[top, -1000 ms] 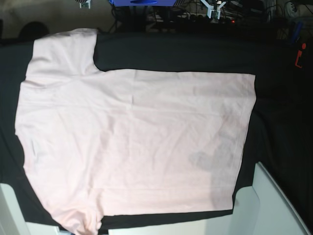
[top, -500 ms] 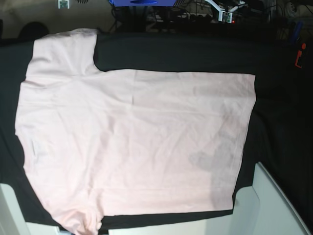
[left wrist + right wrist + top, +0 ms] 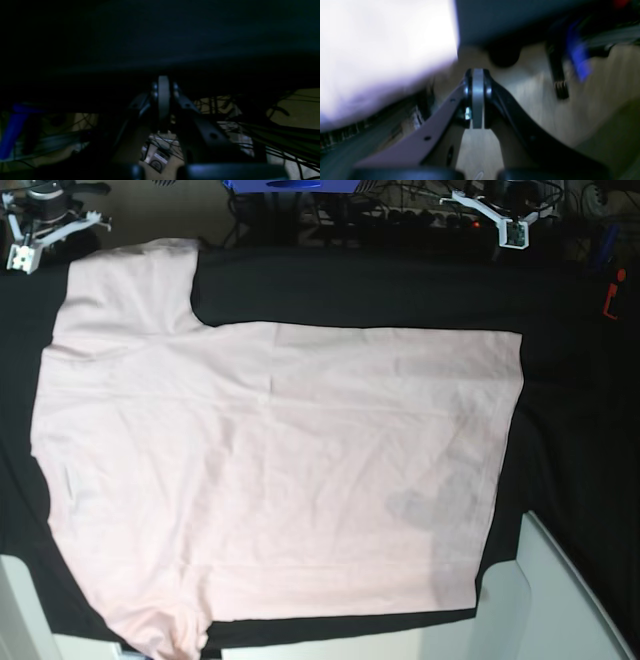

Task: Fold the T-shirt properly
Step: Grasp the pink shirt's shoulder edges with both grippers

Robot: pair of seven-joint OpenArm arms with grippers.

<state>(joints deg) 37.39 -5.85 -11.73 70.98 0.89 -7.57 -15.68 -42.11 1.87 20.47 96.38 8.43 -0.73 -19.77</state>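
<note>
Prob. a lab/workshop, loose cables [image 3: 275,140], blk cloth-covered table [image 3: 350,290], metal robot arms [image 3: 500,210]

Shut jaws [image 3: 478,98] stand upright in the middle, a blurred, overexposed pale T-shirt [image 3: 382,50] fills the upper left, black cloth [image 3: 500,17] lies beside it, and a blurred blue object [image 3: 577,52] shows at the right beyond the cloth's edge

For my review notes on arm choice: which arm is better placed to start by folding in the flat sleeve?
Probably the right: its gripper hovers beside that sleeve, while the left gripper is beyond the hem end.
</note>
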